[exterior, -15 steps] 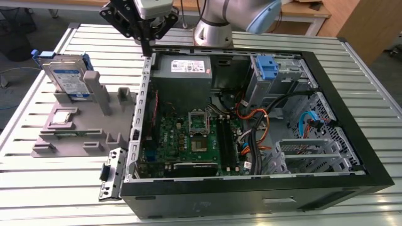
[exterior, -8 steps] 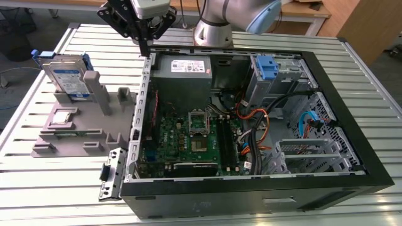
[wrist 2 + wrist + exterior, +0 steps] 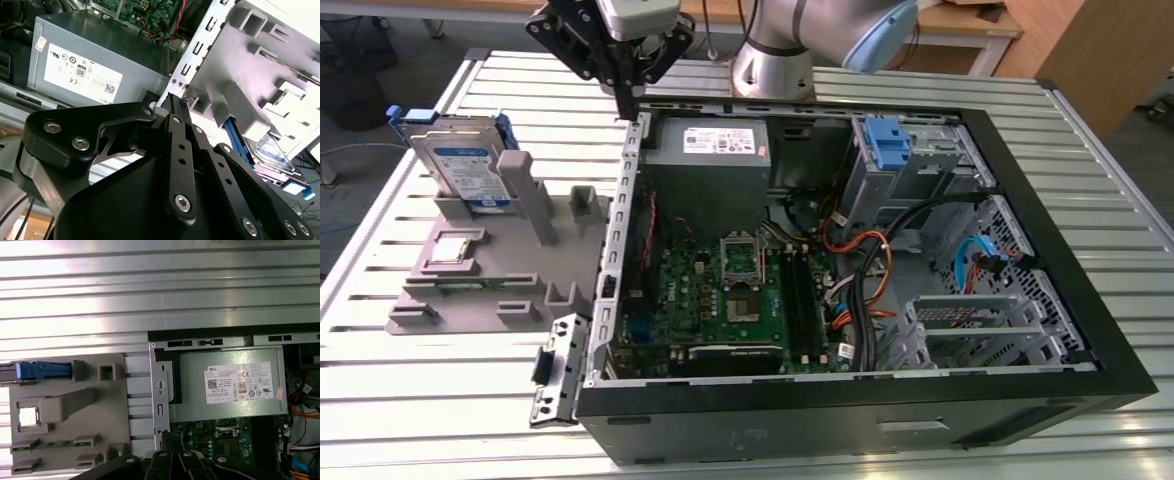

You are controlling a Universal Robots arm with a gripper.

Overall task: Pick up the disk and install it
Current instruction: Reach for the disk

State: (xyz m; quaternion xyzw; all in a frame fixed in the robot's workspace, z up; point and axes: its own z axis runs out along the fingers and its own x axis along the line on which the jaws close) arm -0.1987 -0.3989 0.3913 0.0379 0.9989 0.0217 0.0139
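Note:
The disk is a silver hard drive with a white-and-blue label and blue rails. It stands on edge in a slot of the grey holder at the exterior view's left. In the first wrist view the disk appears edge-on, and in the second wrist view the disk leans behind the holder's grey posts. My gripper hangs above the far left corner of the open computer case, between the disk and the power supply. Its black fingers are shut together with nothing between them.
The grey power-supply box with a white sticker sits inside the case beside the gripper. A bare blue bracket stands in the drive cage at the back. Motherboard, cables and a metal cage fill the case. The slatted metal table extends around it.

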